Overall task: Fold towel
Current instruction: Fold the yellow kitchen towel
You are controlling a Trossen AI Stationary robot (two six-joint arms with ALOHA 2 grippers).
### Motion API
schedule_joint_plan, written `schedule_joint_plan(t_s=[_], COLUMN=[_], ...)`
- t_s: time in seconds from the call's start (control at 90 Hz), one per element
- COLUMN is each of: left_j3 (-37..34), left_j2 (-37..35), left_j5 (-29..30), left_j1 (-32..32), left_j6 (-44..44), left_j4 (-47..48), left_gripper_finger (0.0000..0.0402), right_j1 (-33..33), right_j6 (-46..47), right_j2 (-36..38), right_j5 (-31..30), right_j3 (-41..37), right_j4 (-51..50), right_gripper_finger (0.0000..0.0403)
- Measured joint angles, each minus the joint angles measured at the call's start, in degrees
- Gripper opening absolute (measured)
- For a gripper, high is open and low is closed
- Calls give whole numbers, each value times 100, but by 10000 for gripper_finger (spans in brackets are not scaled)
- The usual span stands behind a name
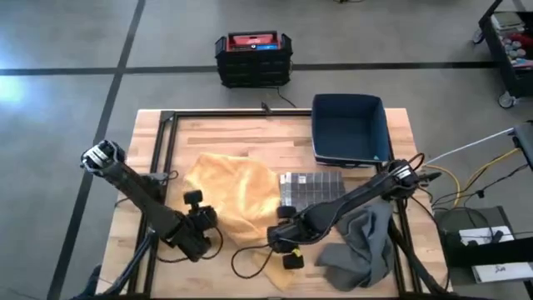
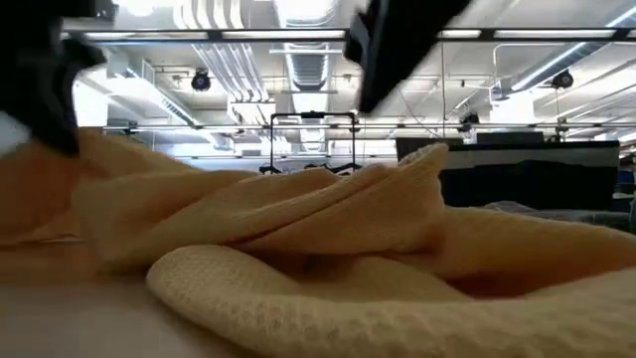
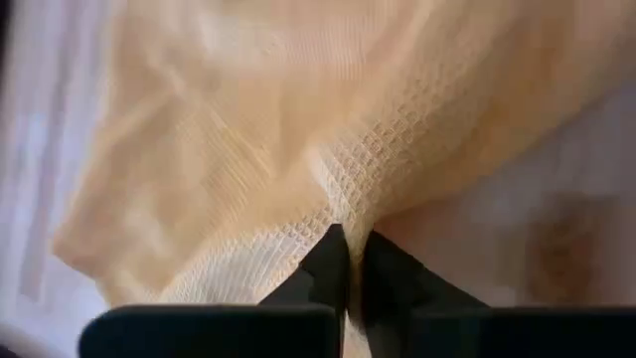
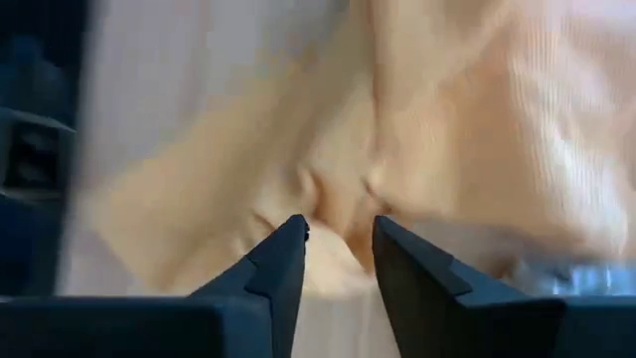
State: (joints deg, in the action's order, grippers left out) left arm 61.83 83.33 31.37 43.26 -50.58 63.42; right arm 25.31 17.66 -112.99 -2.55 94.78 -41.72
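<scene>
With the left gripper (image 3: 348, 249) pinched on the near-left edge of the yellow towel (image 1: 233, 196) crumpled mid-table, I see the right gripper (image 4: 340, 244) open just off its near-right corner, so right grabs next

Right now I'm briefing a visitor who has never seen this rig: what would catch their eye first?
The crumpled yellow towel in the middle of the wooden table, with both dark arms bent over it. The left pincer is shut on a towel fold, and the right pincer is open at the towel's near edge. Next, the dark blue bin at the far right and the grey cloth heaped at the near right.
</scene>
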Motion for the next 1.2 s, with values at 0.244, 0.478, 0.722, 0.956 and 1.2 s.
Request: schedule_joint_plan(t_s=[0.244, 0.478, 0.722, 0.956, 1.2], left_j3=[344, 151, 74, 102, -21], left_j2=[-455, -508, -507, -508, -508], left_j5=[-83, -92, -70, -92, 191], left_j1=[-4, -55, -102, -89, -118], left_j6=[144, 91, 34, 45, 152], left_j4=[148, 131, 4, -26, 84], left_gripper_finger=[1, 0, 0, 0, 7], right_j1=[172, 181, 11, -182, -878], right_j6=[-248, -643, -2115, -2979, -1876], right_j2=[-219, -982, -1662, -1671, -1100], right_j5=[-2, -43, -1358, -5297, -4497], right_j3=[-99, -131, 143, 561, 623], right_j4=[1505, 2978, 3407, 2354, 879], right_gripper_finger=[82, 82, 82, 30, 1])
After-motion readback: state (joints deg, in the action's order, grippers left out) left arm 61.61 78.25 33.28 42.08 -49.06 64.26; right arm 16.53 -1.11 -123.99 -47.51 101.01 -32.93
